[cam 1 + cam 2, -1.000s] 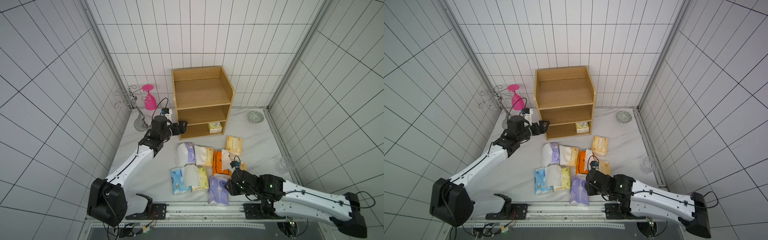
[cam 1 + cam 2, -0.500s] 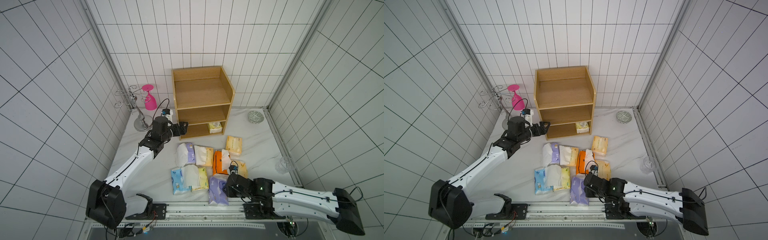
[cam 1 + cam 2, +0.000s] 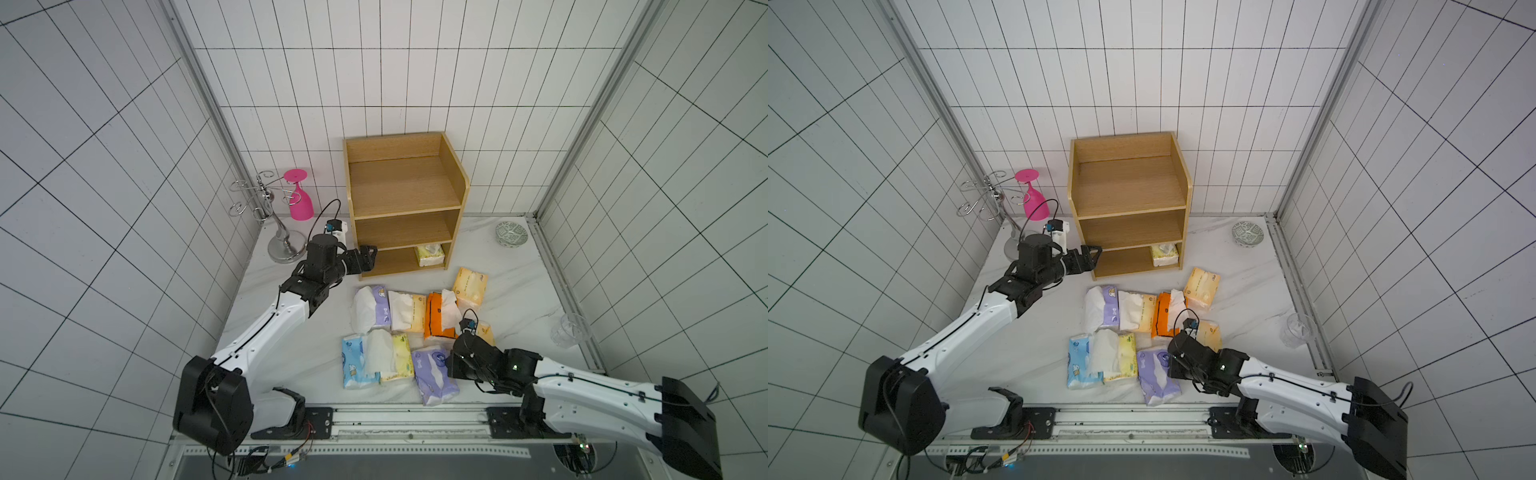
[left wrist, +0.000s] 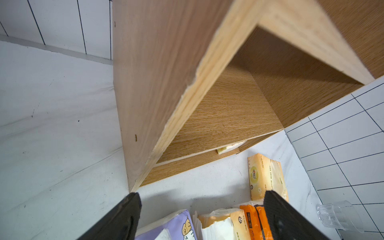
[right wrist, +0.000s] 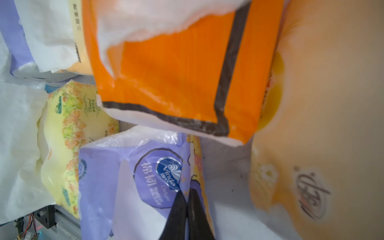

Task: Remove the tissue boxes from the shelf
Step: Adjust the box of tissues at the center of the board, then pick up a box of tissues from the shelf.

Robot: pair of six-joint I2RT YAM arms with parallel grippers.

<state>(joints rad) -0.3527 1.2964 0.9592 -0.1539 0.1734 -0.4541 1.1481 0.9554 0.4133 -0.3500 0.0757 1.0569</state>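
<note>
Eight packs (image 3: pixel 409 318) lie on the counter (image 3: pixel 307 340) in front of the shelf (image 3: pixel 405 187); one pale yellow pack (image 3: pixel 430 254) sits at the right end of the shelf's bottom tier, so this looks like the last fetch. The left hand (image 3: pixel 370 255) hovers wide open and empty at the shelf's lower left front corner and would need to reach across that tier. The right hand (image 5: pixel 186 192), well in front of the shelf, is closed on nothing, tips over a purple pack (image 5: pixel 145 176).

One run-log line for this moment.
left pincer: open, at shelf front | right pincer: shut, empty, at purple pack | pale yellow pack: on bottom tier
</note>
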